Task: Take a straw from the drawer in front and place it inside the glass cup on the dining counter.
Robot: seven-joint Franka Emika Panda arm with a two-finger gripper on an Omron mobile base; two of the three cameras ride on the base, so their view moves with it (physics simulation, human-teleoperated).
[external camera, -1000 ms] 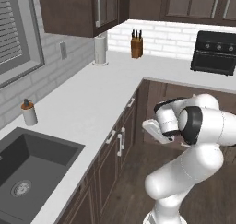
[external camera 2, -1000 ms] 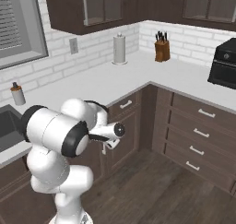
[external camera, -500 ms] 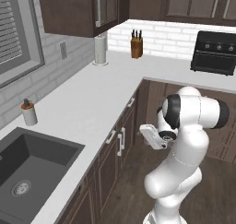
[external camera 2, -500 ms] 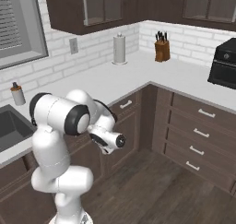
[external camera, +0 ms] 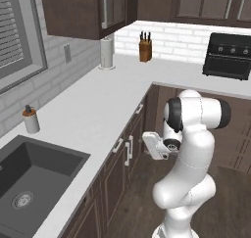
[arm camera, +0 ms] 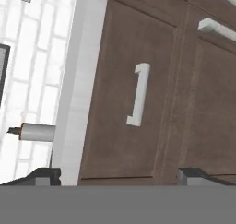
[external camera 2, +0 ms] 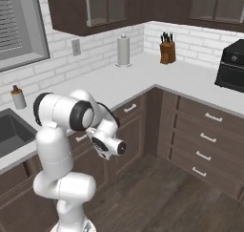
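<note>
Left base view: the arm is folded in tight over open wood floor [external camera: 142, 193], end effector [external camera: 153, 145] just off the surface [external camera: 93, 109] edge by the cabinet doors. It was lower a second ago.

Right base view: drawers [external camera 2: 202, 135] closed, well apart from the arm.

Hand view: fingertips [arm camera: 44, 174] spread wide, nothing held, facing a closed drawer front [arm camera: 124, 94] with a silver handle [arm camera: 139, 95].
</note>
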